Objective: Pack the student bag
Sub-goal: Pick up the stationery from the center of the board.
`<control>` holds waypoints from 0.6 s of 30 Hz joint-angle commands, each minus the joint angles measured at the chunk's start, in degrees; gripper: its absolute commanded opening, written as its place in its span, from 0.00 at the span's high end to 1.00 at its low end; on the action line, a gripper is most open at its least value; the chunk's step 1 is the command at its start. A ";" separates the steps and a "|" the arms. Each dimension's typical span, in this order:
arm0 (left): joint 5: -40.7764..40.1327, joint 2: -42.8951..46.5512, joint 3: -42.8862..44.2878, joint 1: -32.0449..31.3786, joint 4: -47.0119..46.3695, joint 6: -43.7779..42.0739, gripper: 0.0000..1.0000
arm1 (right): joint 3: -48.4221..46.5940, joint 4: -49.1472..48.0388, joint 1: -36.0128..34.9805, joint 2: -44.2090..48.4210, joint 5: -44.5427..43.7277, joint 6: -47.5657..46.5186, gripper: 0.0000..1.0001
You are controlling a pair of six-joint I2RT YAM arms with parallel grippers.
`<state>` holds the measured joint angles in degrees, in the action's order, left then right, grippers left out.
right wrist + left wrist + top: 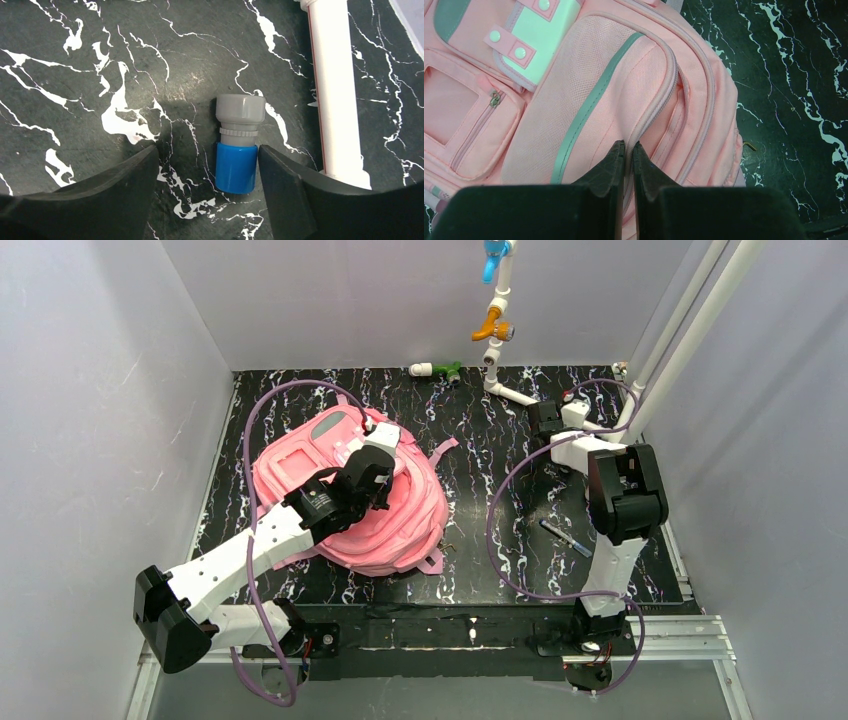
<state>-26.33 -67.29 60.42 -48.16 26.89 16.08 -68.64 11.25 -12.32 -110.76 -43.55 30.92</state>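
Note:
The student bag (400,525), bright pink with grey stripes, lies flat on the left half of the black marbled table. My left gripper (628,145) rests on it, shut, with the zip seam (659,107) running between its fingertips; in the top view the left gripper (383,462) sits mid-bag. My right gripper (207,152) stands open at the far right, straddling a small cylinder with a blue body and grey cap (236,167) that lies on the table. The right finger (280,185) is almost against the blue body, and the left finger is well clear.
A white pipe (332,85) lies just right of the cylinder. A dark pen (566,537) lies beside the right arm. A green-and-white fitting (437,369) and an orange valve (492,328) on a pipe stand at the back. White walls enclose the table.

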 commanded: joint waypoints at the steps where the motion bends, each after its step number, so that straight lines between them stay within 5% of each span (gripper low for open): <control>1: 0.36 2.86 0.26 -0.36 -1.78 1.26 1.00 | -0.72 -3.17 1.16 -1.68 0.03 1.40 0.23; 4: 0.31 2.57 0.35 -0.42 -1.59 1.30 1.00 | -1.01 -3.30 1.15 -2.44 -0.95 0.20 0.29; 14: -1.63 2.43 1.16 -0.38 -0.38 1.41 1.00 | 1.95 -6.38 0.91 1.21 11.58 -6.27 0.82; 18: -4.69 2.67 1.47 -0.38 -0.13 1.56 1.00 | 5.15 -9.56 -3.90 7.60 16.34 -12.57 0.94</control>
<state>-27.09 -67.29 60.42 -48.18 27.09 16.14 -66.37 4.80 -11.97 -109.78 -34.85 24.67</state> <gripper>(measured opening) 0.046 0.384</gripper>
